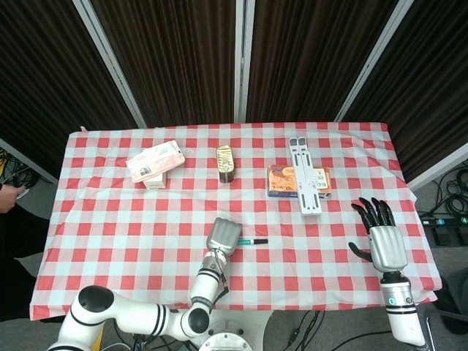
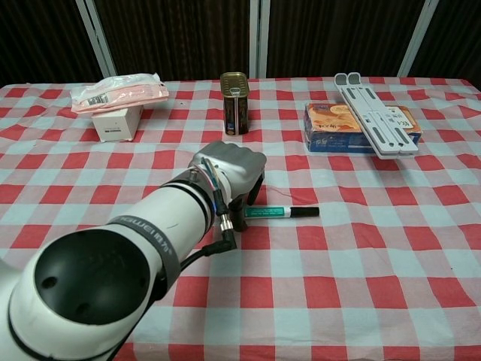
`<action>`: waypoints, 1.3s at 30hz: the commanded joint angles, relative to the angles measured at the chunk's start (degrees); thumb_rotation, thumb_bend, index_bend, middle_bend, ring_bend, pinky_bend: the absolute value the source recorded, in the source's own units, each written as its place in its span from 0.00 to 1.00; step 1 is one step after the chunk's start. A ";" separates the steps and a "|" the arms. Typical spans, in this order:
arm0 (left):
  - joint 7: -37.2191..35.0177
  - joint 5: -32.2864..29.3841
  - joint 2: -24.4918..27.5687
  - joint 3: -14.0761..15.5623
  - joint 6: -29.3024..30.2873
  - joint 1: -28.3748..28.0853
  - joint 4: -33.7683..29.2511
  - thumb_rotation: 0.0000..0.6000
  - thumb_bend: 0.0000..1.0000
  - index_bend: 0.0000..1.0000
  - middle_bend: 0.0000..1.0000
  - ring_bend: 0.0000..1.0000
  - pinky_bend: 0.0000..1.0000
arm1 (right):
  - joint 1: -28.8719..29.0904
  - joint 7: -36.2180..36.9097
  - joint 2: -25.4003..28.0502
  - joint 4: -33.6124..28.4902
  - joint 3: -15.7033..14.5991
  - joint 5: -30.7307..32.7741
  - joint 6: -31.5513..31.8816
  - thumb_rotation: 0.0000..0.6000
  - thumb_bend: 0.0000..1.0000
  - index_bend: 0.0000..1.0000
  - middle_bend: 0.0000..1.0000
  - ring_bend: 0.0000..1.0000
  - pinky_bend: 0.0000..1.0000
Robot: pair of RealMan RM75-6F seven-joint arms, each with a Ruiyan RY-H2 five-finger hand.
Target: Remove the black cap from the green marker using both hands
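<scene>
On the red-checked tablecloth [image 1: 131, 219] our left hand [image 2: 229, 171] curls onto the slim green marker [image 2: 269, 213], black cap [image 2: 304, 212] on, right hand [image 1: 384, 238] spread away; it may roll.

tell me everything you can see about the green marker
The green marker is a slim pen with a teal-green barrel carrying a white label strip, and its black cap is still on. It looks like plastic. It lies flat on the red-and-white checked tablecloth near the front middle of the table, cap end pointing toward the robot's right. The left hand is over its uncapped end, fingers curled down at the barrel; whether they actually grip it cannot be told.
</scene>
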 commanded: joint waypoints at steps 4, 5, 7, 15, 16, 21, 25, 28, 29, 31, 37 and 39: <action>-0.45 0.20 -0.37 0.28 -0.03 -0.12 0.88 1.00 0.29 0.51 0.52 0.98 1.00 | 0.09 0.05 -0.03 0.00 -0.01 -0.01 0.02 1.00 0.03 0.16 0.10 0.00 0.00; -0.76 0.46 -0.42 0.39 -0.14 -0.09 1.09 1.00 0.30 0.51 0.52 0.98 1.00 | 0.08 0.04 0.01 -0.01 0.00 0.04 0.03 1.00 0.03 0.16 0.10 0.00 0.00; -0.99 0.61 -0.51 0.43 -0.37 -0.13 1.50 1.00 0.31 0.52 0.53 0.98 1.00 | 0.06 0.00 0.09 -0.03 -0.02 0.13 0.01 1.00 0.03 0.16 0.10 0.00 0.00; -1.45 0.42 -0.18 0.73 -0.65 0.21 0.83 1.00 0.36 0.54 0.55 0.98 1.00 | 0.10 0.26 0.05 0.16 -0.19 0.39 -0.36 1.00 0.03 0.16 0.10 0.00 0.00; -1.58 0.45 -0.08 0.75 -0.64 0.28 0.64 1.00 0.37 0.54 0.55 0.98 1.00 | 0.13 0.32 0.02 0.19 -0.22 0.33 -0.37 1.00 0.03 0.16 0.10 0.00 0.00; -3.30 1.98 0.73 0.82 -0.32 0.85 -0.45 1.00 0.40 0.57 0.58 0.99 1.00 | 0.23 0.22 0.05 0.11 -0.23 0.20 -0.31 1.00 0.03 0.16 0.10 0.00 0.00; -4.95 3.76 2.03 0.59 0.02 1.32 -2.30 1.00 0.42 0.58 0.59 0.99 1.00 | 0.29 -0.19 0.16 -0.26 -0.28 -0.01 -0.18 1.00 0.03 0.16 0.11 0.00 0.00; -6.04 5.27 3.05 0.53 0.48 1.60 -4.07 1.00 0.42 0.58 0.59 0.99 1.00 | 0.63 -0.51 -0.10 -0.24 -0.51 -0.58 -0.38 1.00 0.03 0.17 0.14 0.00 0.00; -6.54 5.74 3.48 0.38 0.57 1.72 -4.94 1.00 0.42 0.58 0.59 1.00 1.00 | 0.83 -0.49 -0.44 0.05 -0.66 -1.01 -0.42 1.00 0.03 0.18 0.16 0.00 0.00; -7.22 6.52 4.17 0.13 0.72 1.81 -6.22 1.00 0.42 0.58 0.59 1.00 1.00 | 1.24 -0.69 -0.88 0.50 -0.95 -1.55 -0.84 1.00 0.04 0.21 0.21 0.00 0.00; -7.94 8.76 6.91 -0.70 1.63 1.60 -11.26 1.00 0.42 0.58 0.59 1.00 1.00 | 3.90 -2.48 -2.07 0.69 -0.82 -2.77 -3.55 1.00 0.04 0.35 0.33 0.06 0.00; -7.84 9.53 7.76 -1.13 1.80 1.14 -12.57 1.00 0.42 0.58 0.59 1.00 1.00 | 4.93 -2.23 -2.55 0.16 -0.50 -3.04 -4.40 1.00 0.04 0.37 0.35 0.08 0.00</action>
